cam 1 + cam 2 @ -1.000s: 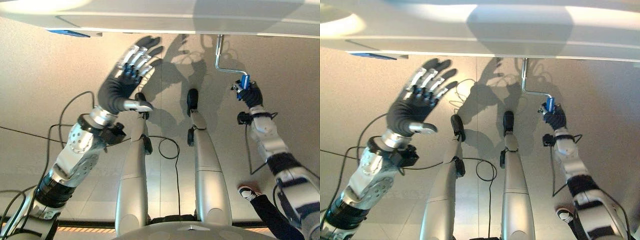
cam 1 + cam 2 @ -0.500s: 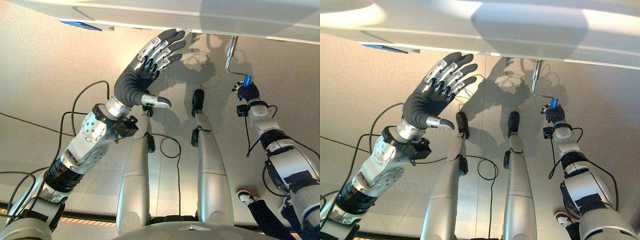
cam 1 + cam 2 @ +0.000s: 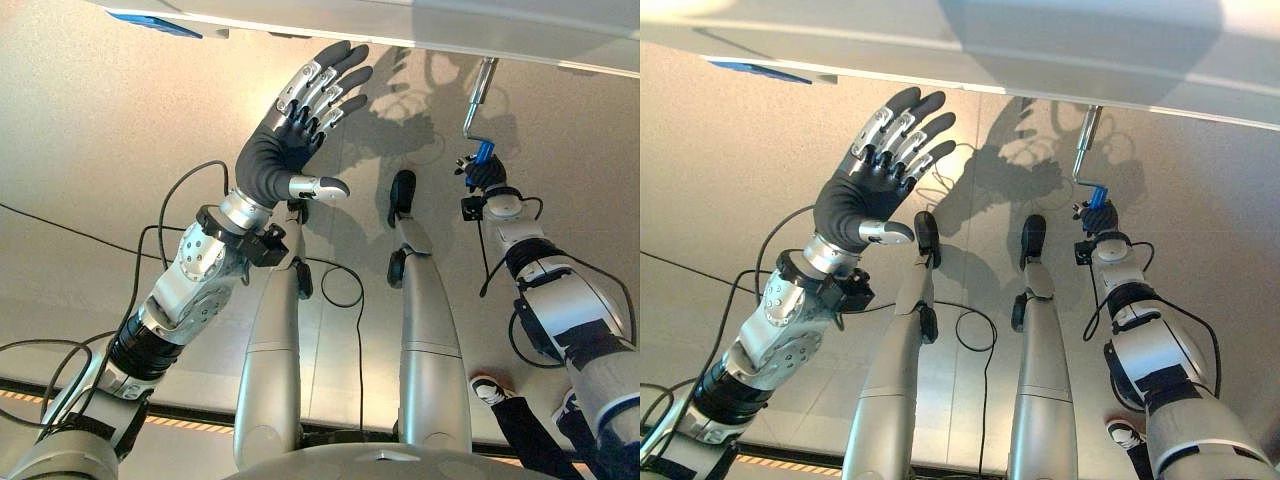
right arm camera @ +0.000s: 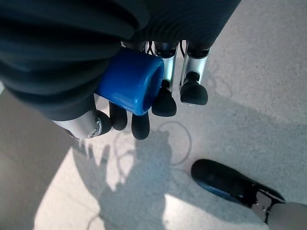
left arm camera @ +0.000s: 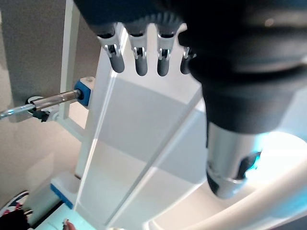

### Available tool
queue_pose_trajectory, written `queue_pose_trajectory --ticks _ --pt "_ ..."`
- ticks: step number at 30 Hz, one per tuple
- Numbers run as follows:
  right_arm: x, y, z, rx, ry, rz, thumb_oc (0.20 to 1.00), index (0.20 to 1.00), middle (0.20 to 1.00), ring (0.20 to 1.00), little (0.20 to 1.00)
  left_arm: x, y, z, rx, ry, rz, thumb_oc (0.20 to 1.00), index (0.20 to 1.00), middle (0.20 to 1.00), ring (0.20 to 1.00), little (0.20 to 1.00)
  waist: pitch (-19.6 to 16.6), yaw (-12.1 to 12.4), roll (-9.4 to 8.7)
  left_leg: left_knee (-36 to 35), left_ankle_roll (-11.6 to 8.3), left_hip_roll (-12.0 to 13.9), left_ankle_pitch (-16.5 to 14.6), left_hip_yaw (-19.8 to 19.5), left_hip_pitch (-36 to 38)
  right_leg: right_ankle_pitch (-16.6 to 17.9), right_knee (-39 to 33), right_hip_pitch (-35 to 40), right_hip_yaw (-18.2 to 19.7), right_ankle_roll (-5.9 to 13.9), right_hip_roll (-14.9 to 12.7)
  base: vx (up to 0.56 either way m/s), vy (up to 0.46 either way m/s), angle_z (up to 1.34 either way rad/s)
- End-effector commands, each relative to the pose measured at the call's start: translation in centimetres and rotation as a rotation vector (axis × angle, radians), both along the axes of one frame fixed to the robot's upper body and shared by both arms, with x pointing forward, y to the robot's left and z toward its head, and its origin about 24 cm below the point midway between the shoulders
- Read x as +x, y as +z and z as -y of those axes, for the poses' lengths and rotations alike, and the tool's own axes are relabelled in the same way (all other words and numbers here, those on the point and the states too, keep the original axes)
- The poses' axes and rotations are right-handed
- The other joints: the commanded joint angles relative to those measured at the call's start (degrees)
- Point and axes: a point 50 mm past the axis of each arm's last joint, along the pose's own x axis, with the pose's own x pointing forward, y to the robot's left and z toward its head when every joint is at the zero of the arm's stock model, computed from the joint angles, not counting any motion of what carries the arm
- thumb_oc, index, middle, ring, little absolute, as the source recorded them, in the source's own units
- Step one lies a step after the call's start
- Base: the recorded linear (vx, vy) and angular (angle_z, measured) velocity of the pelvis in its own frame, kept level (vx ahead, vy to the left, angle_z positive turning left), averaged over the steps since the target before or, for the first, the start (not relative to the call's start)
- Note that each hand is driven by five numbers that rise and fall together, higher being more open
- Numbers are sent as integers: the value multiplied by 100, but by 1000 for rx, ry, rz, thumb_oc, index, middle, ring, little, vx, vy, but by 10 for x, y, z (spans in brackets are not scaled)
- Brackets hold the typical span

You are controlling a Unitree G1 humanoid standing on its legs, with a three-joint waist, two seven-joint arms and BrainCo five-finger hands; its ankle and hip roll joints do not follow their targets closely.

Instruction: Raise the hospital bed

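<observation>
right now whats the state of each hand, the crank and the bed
right hand: shut on the crank's blue handle
crank handle: blue, gripped, held low below the bed frame
crank shaft: metal, angled down from the bed's underside to the handle
left hand: open, fingers spread, raised in the air, holding nothing
hospital bed: white frame along the top edge, how high it stands cannot be told
</observation>
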Motion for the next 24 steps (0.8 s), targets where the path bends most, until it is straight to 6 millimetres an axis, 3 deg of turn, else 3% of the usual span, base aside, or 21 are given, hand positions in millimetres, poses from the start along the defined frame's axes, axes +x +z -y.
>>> queue_pose_trajectory --ticks 1,2,4,5,10,24 --pt "7 -18 -76 -198 252 -86 200 200 200 200 200 -16 14 4 -59 -27 92 1000 1000 1000 1000 1000 -53 72 549 871 6 -96 -846 101 -75 456 -766 263 -178 359 138 0 0 0" --pt "7 -18 -76 -199 253 -86 200 200 200 200 200 -16 14 4 -59 -27 92 1000 1000 1000 1000 1000 -53 68 548 871 6 -96 -845 101 -76 456 -766 263 -178 359 137 14 16 -4" --pt "8 -17 -108 -324 363 -77 200 200 200 200 200 -15 14 3 -73 -3 89 1000 1000 1000 1000 1000 -53 81 537 838 4 -105 -824 84 -82 469 -809 269 -185 362 140 0 0 0" --pt "8 -17 -108 -324 363 -77 200 200 200 200 200 -15 14 3 -73 -3 89 1000 1000 1000 1000 1000 -53 80 537 837 4 -106 -823 84 -82 469 -809 269 -185 362 140 0 0 0" --pt "3 -21 -151 -417 504 -63 200 200 200 200 200 -14 15 3 -96 14 84 1000 1000 1000 1000 1000 -53 93 530 837 2 -124 -812 42 -96 457 -796 285 -204 362 131 0 0 0" --pt "-21 -31 -220 -430 776 -25 200 200 200 200 200 -14 13 2 -118 35 78 1000 1000 1000 1000 1000 -53 80 500 848 14 -148 -842 56 -49 467 -833 334 -196 374 99 6 12 0"
